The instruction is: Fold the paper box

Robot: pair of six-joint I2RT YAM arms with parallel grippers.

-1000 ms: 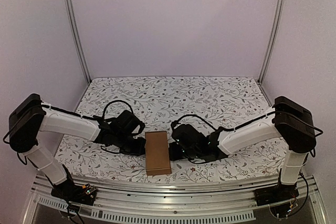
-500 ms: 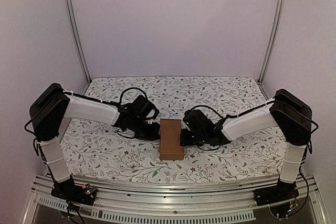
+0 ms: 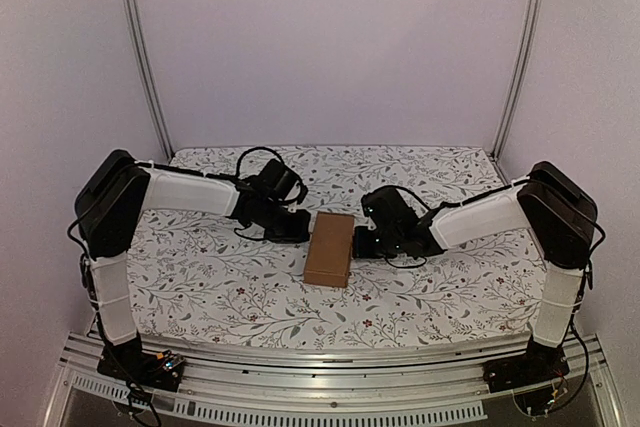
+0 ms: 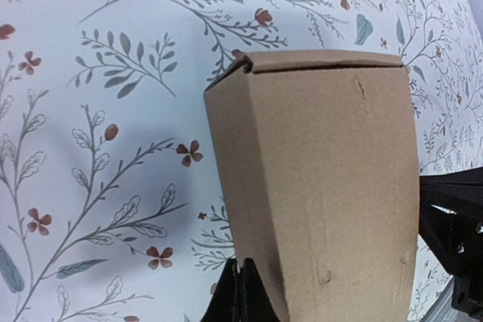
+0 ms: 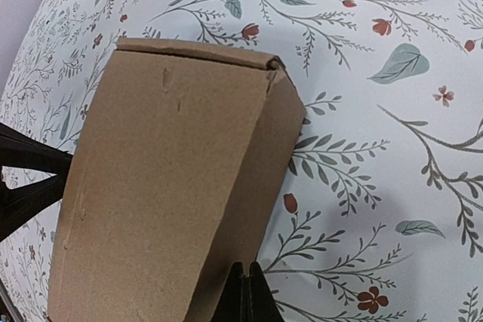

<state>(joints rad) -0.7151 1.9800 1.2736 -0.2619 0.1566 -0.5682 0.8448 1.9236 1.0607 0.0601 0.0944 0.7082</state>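
Observation:
The paper box is a closed brown oblong carton lying flat on the flowered table cloth, mid table. My left gripper is shut and empty, its tips against the box's left side. In the left wrist view the shut tips touch the box's left wall. My right gripper is shut and empty, pressed against the box's right side. In the right wrist view its tips meet the box's right wall. The box's end flap is tucked shut.
The flowered cloth covers the table. Metal frame posts stand at the back corners against plain walls. A metal rail runs along the near edge.
Both shut grippers have slid the box between them away from the near edge, toward the back and a little right. The box has turned slightly clockwise.

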